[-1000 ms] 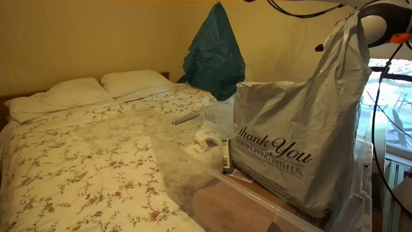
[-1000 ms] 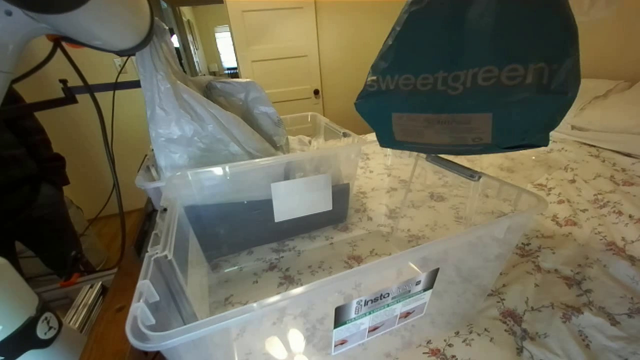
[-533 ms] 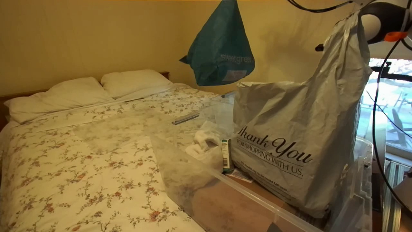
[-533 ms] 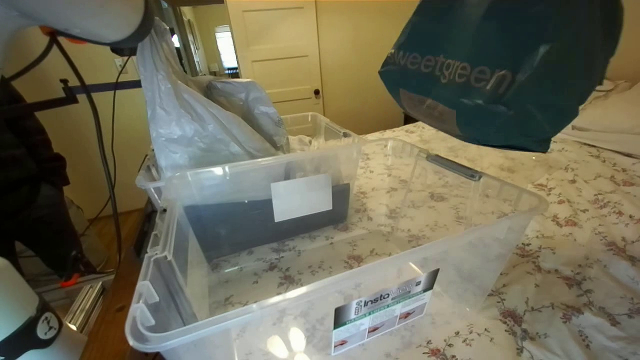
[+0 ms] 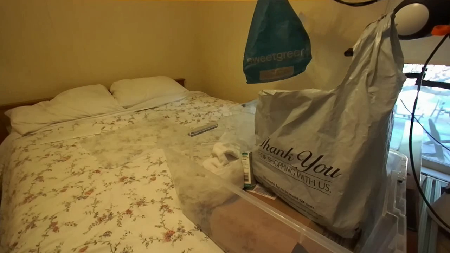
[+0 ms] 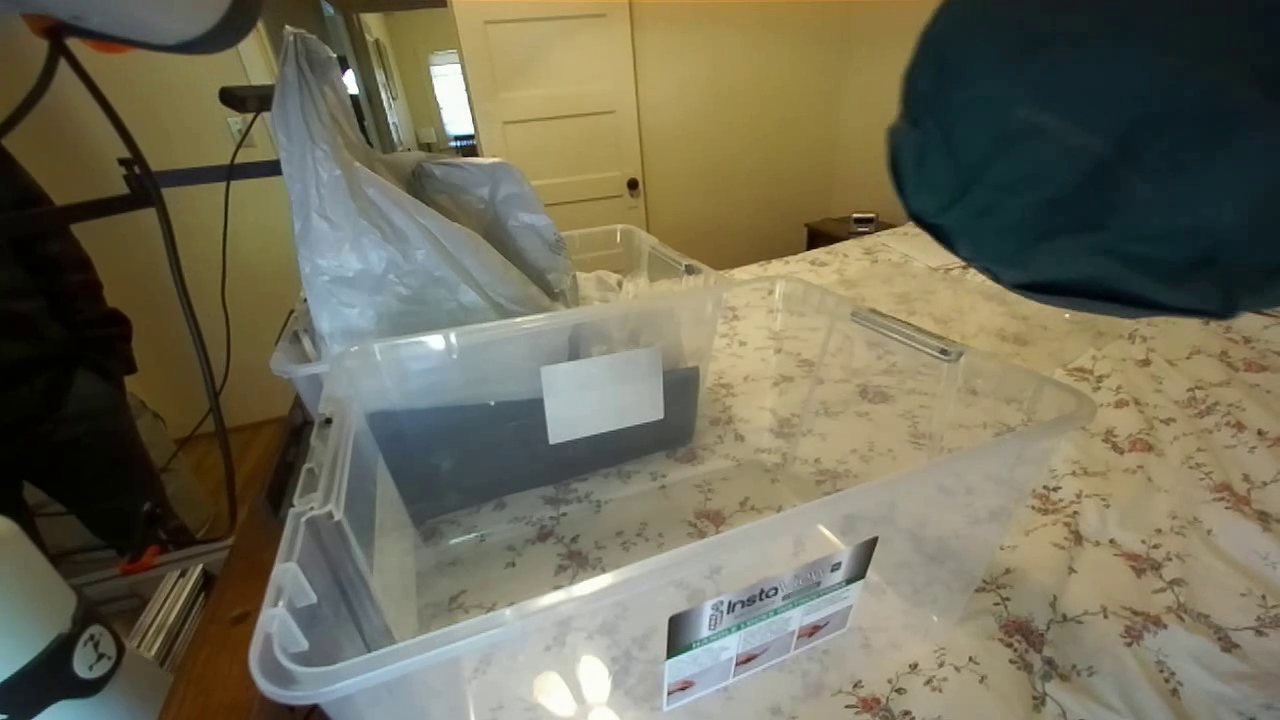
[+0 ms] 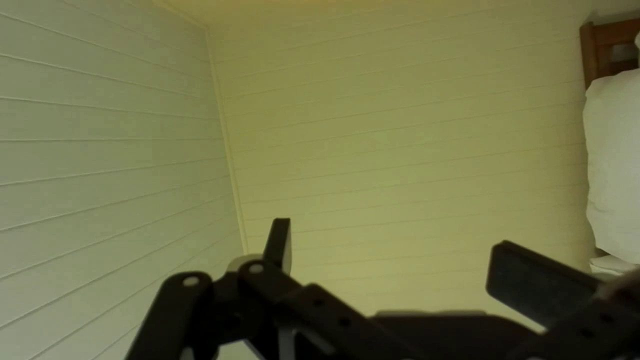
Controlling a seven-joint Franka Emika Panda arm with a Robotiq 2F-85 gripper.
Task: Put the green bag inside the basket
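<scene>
Clear, glossy plastic for the box [image 6: 610, 620] — crinkled plastic, faintly shiny, for the shopping bag [image 5: 316, 130] — a matt green bag [image 5: 277, 40], cloth bedspread [image 5: 88, 193], wooden headboard [image 7: 591, 55].

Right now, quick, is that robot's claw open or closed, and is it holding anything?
Gripper: open, jaws wide apart, nothing visible between them; what the green bag hangs from is out of view.

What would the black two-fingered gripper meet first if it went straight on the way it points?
Probably the yellow wall with thin parallel lines; in the wrist view nothing shows between it and the open gripper, though depth is unclear.
</scene>
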